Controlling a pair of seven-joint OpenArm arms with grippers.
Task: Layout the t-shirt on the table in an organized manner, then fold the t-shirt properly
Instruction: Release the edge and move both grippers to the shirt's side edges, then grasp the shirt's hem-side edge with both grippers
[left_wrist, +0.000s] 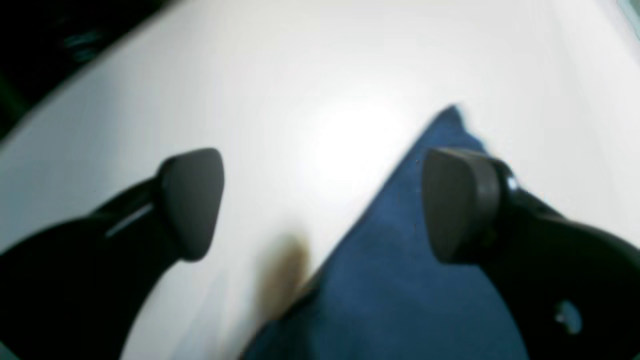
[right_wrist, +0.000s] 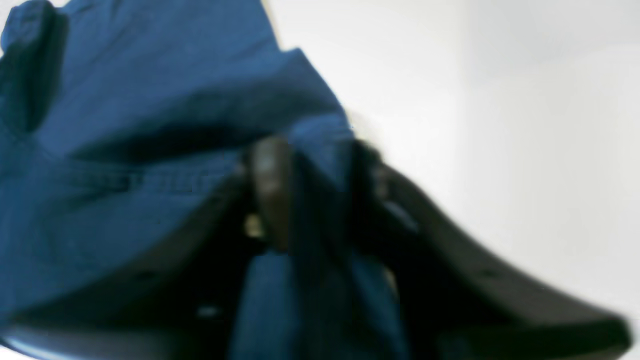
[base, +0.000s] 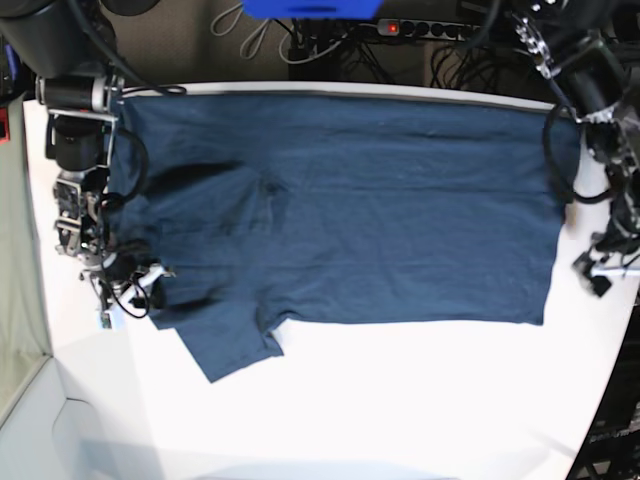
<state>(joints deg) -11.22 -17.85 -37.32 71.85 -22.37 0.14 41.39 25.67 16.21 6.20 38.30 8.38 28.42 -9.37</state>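
Note:
The dark navy t-shirt (base: 350, 200) lies spread wide across the white table (base: 400, 400), with one sleeve pointing toward the front left. At the shirt's left edge my right gripper (base: 125, 285) holds it. In the right wrist view its fingers (right_wrist: 270, 190) pinch a raised fold of the t-shirt (right_wrist: 150, 100) over the table (right_wrist: 500, 125). My left gripper (base: 597, 275) hovers by the shirt's right edge. In the left wrist view the left gripper (left_wrist: 325, 200) stands wide open and holds nothing. One of its fingers is over a corner of the t-shirt (left_wrist: 400, 280) and the other over bare table (left_wrist: 300, 75).
Cables and a power strip (base: 420, 28) run behind the table's far edge. The table's curved edge falls away at the right (base: 610, 400). A blurred brownish smudge (left_wrist: 282, 275) shows on the table beside the cloth's edge.

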